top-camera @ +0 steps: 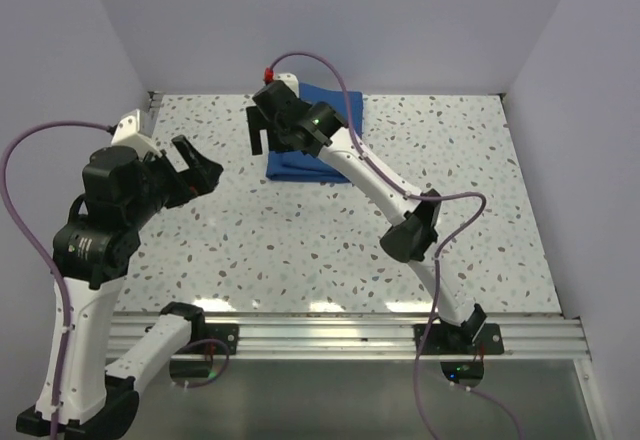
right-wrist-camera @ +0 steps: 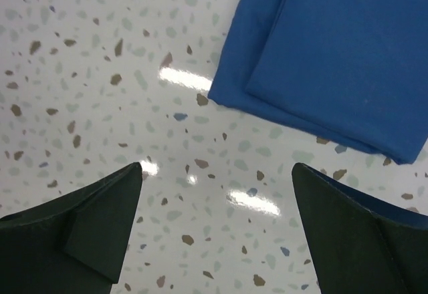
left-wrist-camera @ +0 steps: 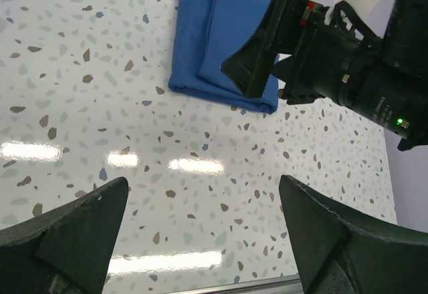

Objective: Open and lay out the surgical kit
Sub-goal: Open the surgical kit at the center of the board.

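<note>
The surgical kit shows only as a folded royal-blue cloth wrap (top-camera: 298, 166) lying on the table at the back centre. No steel tray or instruments show. My right gripper (top-camera: 262, 138) is open and empty, hovering over the wrap's near-left corner. In the right wrist view the wrap (right-wrist-camera: 334, 53) lies beyond and to the right of the open gripper (right-wrist-camera: 217, 187). My left gripper (top-camera: 203, 168) is open and empty above the table, left of the wrap. The left wrist view shows the wrap (left-wrist-camera: 214, 33) and the right gripper (left-wrist-camera: 257, 63) ahead of the open left gripper (left-wrist-camera: 204, 200).
The speckled white table (top-camera: 300, 250) is walled at the back and both sides. A metal rail (top-camera: 330, 335) runs along the near edge. The right arm (top-camera: 390, 195) reaches diagonally across the centre, with purple cables on both arms.
</note>
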`<action>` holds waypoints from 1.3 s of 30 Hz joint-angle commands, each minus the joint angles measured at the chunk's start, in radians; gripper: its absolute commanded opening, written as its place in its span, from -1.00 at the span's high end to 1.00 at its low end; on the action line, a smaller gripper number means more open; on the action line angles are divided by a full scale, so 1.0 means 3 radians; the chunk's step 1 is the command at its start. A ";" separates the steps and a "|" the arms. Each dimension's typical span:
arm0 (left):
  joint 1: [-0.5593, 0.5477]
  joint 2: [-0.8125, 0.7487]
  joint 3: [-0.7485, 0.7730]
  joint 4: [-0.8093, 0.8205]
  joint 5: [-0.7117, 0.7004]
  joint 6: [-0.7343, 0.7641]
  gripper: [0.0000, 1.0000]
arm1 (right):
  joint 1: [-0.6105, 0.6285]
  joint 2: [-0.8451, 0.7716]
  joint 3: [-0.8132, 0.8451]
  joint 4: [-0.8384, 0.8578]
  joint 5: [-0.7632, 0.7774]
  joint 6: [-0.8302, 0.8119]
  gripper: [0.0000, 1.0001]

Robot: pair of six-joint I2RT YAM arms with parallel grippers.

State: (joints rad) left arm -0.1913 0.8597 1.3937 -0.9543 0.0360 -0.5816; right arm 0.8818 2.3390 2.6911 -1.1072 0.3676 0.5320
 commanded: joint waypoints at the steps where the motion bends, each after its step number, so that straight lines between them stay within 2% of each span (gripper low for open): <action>1: -0.0007 -0.0135 0.0166 -0.0500 -0.0217 0.0083 -0.97 | 0.0047 -0.0094 -0.0384 0.0255 0.0012 -0.0198 -0.96; 3: -0.0007 -0.0181 0.0196 -0.0618 -0.0233 0.0072 -0.97 | 0.0042 -0.0234 -0.0838 0.0637 0.0088 -0.0203 -0.97; 4: -0.0007 -0.0211 0.0191 -0.0659 -0.0238 0.0072 -0.97 | 0.0032 -0.0158 -0.0866 0.0724 0.0119 -0.0214 -0.97; 8: -0.0007 -0.0237 0.0202 -0.0828 -0.0258 0.0067 -0.96 | 0.0016 0.0383 -0.0146 0.0459 0.0324 -0.0311 -0.97; 13: -0.0007 -0.0299 0.0171 -0.0940 -0.0212 0.0067 -0.95 | -0.0040 0.0374 -0.0518 0.1031 0.0518 -0.0388 -0.97; 18: -0.0007 -0.0329 0.0084 -0.1043 -0.0227 0.0108 -0.94 | -0.0198 0.0685 -0.0252 0.1042 0.0518 -0.0285 -0.93; 24: -0.0007 -0.0273 0.0094 -0.1083 -0.0314 0.0164 -0.93 | -0.0362 0.0834 -0.0339 0.1170 0.0432 -0.0148 -0.87; 34: -0.0007 -0.0181 -0.0023 -0.0981 -0.0360 0.0200 -0.93 | -0.0362 0.0988 -0.0411 0.1124 0.0273 -0.0060 -0.72; 39: -0.0007 -0.0135 -0.0085 -0.0869 -0.0340 0.0205 -0.93 | -0.0250 0.0937 -0.0457 0.1098 0.0273 -0.0127 -0.72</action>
State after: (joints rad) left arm -0.1913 0.8101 1.3781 -1.2541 -0.0605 -0.5514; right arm 0.7708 2.6358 2.5629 -0.7914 0.4721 0.4896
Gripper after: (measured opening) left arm 0.969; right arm 0.858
